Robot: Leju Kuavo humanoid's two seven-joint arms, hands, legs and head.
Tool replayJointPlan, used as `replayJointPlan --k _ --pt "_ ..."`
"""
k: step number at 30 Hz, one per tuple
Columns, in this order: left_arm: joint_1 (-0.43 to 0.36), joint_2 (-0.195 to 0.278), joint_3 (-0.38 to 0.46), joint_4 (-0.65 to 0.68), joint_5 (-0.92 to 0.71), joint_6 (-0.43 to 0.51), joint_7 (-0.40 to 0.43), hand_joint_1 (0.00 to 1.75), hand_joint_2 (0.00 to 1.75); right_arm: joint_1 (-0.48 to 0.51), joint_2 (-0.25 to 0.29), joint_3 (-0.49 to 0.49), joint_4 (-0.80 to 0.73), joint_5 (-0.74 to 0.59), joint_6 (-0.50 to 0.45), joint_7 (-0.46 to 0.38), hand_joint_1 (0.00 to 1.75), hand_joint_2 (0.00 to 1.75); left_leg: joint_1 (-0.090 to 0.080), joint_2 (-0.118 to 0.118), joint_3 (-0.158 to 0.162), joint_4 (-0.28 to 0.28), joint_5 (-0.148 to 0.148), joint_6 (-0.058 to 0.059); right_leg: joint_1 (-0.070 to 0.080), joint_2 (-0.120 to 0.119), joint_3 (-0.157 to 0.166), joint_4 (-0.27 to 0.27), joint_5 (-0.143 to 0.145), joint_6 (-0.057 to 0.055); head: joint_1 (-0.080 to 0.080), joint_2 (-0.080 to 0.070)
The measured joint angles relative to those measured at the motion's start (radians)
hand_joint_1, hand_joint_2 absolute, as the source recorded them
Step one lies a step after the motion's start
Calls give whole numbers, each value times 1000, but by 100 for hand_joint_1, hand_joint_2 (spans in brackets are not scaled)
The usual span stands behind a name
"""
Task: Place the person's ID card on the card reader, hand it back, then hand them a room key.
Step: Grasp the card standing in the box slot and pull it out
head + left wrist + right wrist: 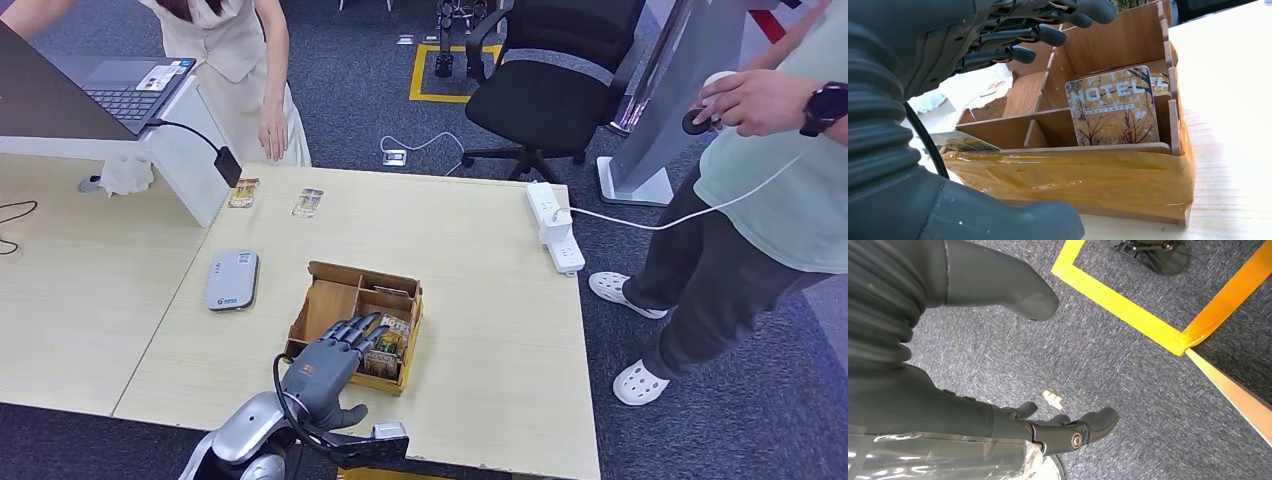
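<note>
The left hand (325, 365) hovers over the near edge of the wooden card box (317, 275), fingers (1040, 35) spread apart and stretched forward above the compartments, holding nothing. In the left wrist view the fingers hang above the box without touching the hotel key card (1113, 107), which stands upright in a near compartment behind the box's tape-wrapped front wall. From the head view that card (390, 337) sits at about 2 o'clock from the hand, just beside the fingertips.

The right hand (1048, 427) hangs low over the grey carpet (1108, 350), fingers loosely apart and empty, with yellow floor tape (1128, 310) beyond it.

On the table (480, 300), the grey card reader (232, 280) lies at 10 o'clock from the box, well apart. Farther at 11 o'clock two cards lie flat near the far edge: one (243, 192) beside a black scanner head, the other (308, 202) just right of it. I cannot tell which is the ID card. A person (235, 60) stands beyond them at 11 o'clock; another person (770, 190) stands at 2 o'clock, near a white power strip (553, 225).
</note>
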Motion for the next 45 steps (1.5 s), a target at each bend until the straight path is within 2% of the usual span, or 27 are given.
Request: replayJointPlan --k 45 --pt "5 0 0 6 -25 9 -3 0 175 0 0 0 0 9 -1 -2 0 175 0 0 0 0 0 0 0 0 0 0 0 0 0 0"
